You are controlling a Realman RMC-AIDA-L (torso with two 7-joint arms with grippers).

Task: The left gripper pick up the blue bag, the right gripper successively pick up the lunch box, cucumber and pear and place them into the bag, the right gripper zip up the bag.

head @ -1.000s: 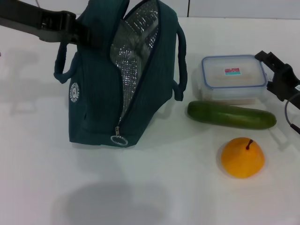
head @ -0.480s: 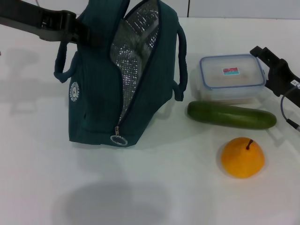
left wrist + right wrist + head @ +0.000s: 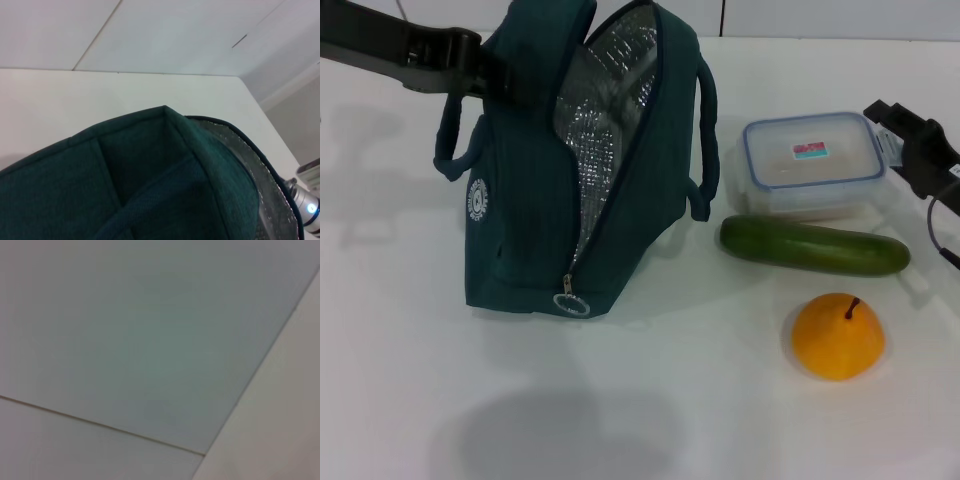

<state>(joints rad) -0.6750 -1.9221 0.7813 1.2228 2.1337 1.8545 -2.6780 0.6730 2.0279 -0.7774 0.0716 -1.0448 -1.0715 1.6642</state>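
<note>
The left pincer (image 3: pixel 485 68) is clamped on the upright, unzipped blue bag (image 3: pixel 535 200) at its top. The right pincer (image 3: pixel 910 140), grip unclear, touches the lunch box (image 3: pixel 810 165), behind the cucumber (image 3: pixel 813 246) and pear (image 3: pixel 837 335) on the white desk (image 3: pixel 670 400).

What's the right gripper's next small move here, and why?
Probably close the right gripper on the lunch box: it sits at the box's far-right corner, the box is on the table, and the left gripper holds the blue bag open.
</note>
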